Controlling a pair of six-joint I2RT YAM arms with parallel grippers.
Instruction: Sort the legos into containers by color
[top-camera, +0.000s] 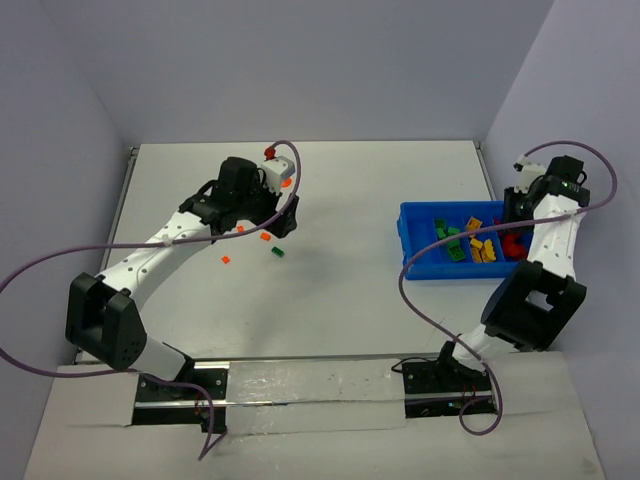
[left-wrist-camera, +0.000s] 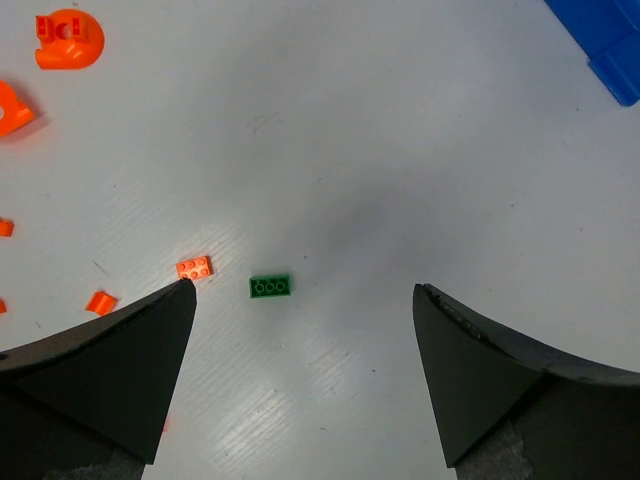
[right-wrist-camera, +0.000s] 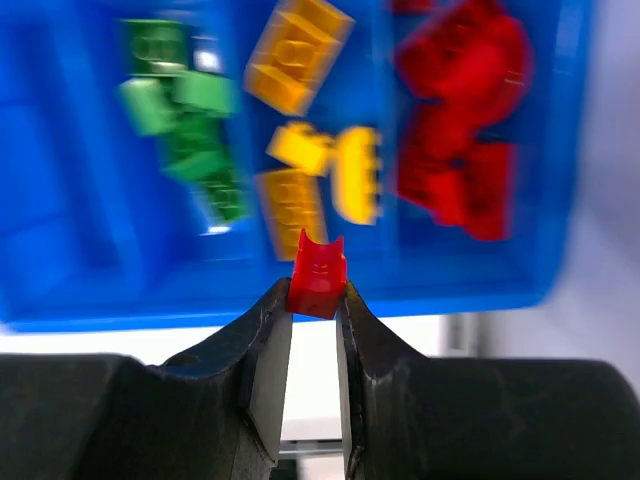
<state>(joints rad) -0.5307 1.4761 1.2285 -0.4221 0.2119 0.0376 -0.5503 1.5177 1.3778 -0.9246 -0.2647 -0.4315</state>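
Note:
My left gripper (left-wrist-camera: 304, 300) is open and empty above the table, with a small green lego (left-wrist-camera: 270, 287) just inside its left finger and an orange lego (left-wrist-camera: 194, 267) at that finger's tip. In the top view the left gripper (top-camera: 272, 222) hovers over the green lego (top-camera: 278, 251) and scattered orange legos (top-camera: 265, 237). My right gripper (right-wrist-camera: 317, 296) is shut on a red lego (right-wrist-camera: 318, 272), held above the blue bin (right-wrist-camera: 200, 310). The bin's compartments hold green (right-wrist-camera: 185, 110), yellow (right-wrist-camera: 310, 150) and red legos (right-wrist-camera: 460, 120). The right gripper (top-camera: 515, 215) is over the bin's (top-camera: 420, 250) right end.
More orange pieces lie left of the left gripper: a round one (left-wrist-camera: 70, 40), another (left-wrist-camera: 12, 108) and a small one (left-wrist-camera: 100, 301). A red cable plug sits at the left wrist. The bin's corner (left-wrist-camera: 605, 40) shows top right. Walls enclose the table.

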